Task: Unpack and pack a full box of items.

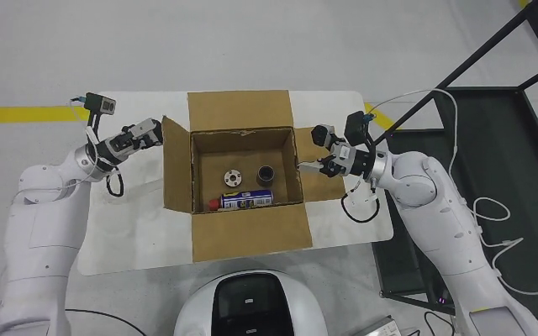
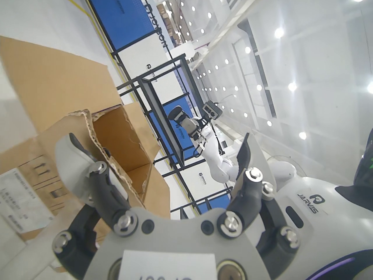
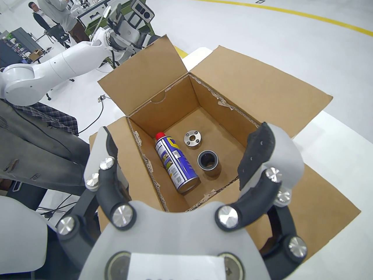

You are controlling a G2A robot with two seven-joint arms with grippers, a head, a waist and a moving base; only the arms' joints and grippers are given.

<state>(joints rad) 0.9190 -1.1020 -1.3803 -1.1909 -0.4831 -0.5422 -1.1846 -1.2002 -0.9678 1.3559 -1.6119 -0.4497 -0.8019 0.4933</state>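
Brown cardboard makes the box (image 1: 250, 235), which sits with its flaps open on the white worktop (image 1: 126, 231), between the two hands. The right hand (image 1: 313, 151) hangs over the box's flap on its own side, just at the rim. Its fingers are spread wide and hold nothing. The left hand (image 1: 154, 133) is just outside the flap on the other side, which stands up beside it. Its fingers are wide apart too, with nothing in them.

Three things lie on the box floor. A short dark tube (image 3: 208, 161) stands closest to the right hand. A flat metal ring (image 3: 192, 139) lies past it, toward the left hand. A blue can (image 3: 174, 161) lies on its side just beside them, with its red cap pointing toward the left hand.
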